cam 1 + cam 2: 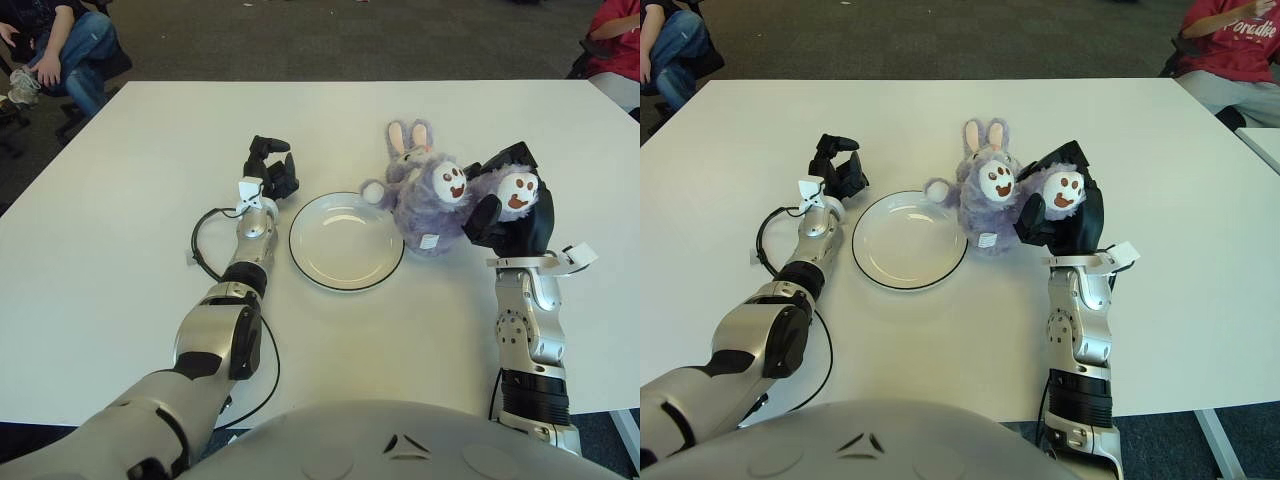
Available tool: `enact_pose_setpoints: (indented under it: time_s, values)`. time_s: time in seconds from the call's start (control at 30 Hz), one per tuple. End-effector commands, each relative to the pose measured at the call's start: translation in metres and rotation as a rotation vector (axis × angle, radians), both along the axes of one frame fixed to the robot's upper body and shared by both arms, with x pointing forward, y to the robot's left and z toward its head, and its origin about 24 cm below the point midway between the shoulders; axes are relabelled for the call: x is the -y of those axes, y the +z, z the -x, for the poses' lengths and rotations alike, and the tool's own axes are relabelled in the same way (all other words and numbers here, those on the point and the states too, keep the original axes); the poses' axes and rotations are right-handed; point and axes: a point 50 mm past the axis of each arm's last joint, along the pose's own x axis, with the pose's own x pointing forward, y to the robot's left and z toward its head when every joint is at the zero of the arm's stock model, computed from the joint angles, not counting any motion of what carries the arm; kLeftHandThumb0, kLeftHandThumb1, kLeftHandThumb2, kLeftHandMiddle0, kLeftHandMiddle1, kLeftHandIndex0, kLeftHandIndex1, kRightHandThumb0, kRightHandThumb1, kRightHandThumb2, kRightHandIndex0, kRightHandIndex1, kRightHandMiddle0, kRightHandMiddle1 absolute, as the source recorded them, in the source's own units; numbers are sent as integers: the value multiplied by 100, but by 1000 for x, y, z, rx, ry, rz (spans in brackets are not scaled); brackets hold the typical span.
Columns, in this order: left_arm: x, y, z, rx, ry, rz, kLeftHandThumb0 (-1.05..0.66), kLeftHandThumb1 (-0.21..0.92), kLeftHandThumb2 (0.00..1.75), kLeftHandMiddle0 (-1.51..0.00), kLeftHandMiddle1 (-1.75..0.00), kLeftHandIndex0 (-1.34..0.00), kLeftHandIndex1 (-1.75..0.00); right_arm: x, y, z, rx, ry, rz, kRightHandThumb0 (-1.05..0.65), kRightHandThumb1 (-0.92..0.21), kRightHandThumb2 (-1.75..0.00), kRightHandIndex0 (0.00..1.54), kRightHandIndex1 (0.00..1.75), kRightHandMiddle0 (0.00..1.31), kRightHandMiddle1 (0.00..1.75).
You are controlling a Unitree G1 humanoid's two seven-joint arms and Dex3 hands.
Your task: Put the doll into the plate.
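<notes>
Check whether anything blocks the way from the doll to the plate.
Nothing visible does. The doll lies at the plate's right rim, with the right hand gripping one of its feet. The left hand shows beyond the plate's left side, off that route.

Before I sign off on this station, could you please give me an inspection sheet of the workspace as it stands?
Surface: white rectangular table.
Job's things: purple plush rabbit doll lies just right of the round white black-rimmed plate, not in it; the plate holds nothing.
Clutter: nothing seen.
Hands: right hand grips the doll's foot; left hand shows left of the plate, fingers curled, holding nothing.
Cables: black cable loops beside the left forearm.
Surroundings: seated people at both far corners; dark carpet.
</notes>
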Motion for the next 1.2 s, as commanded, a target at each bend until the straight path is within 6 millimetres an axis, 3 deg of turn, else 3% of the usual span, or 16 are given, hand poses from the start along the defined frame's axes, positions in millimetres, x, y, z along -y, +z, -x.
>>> enact_pose_setpoints:
  time_s: [0.0,0.53,1.17]
  values:
    - [-9,-47,32,-165,37,14,-40,57,100,-102,-175,-42,-175,1,6,-1,16,-7,-28,0,-23,-134,73,149,53,175]
    - [-8,-47,33,-162,32,15,-41,57,100,-103,-175,-42,-175,1,6,-1,12,2,-31,0,-17,-134,83,128,64,175]
    - [-9,-48,32,-177,36,21,-41,56,101,-101,-175,-42,-175,9,14,-10,-1,-29,25,0,-20,-128,84,123,61,175]
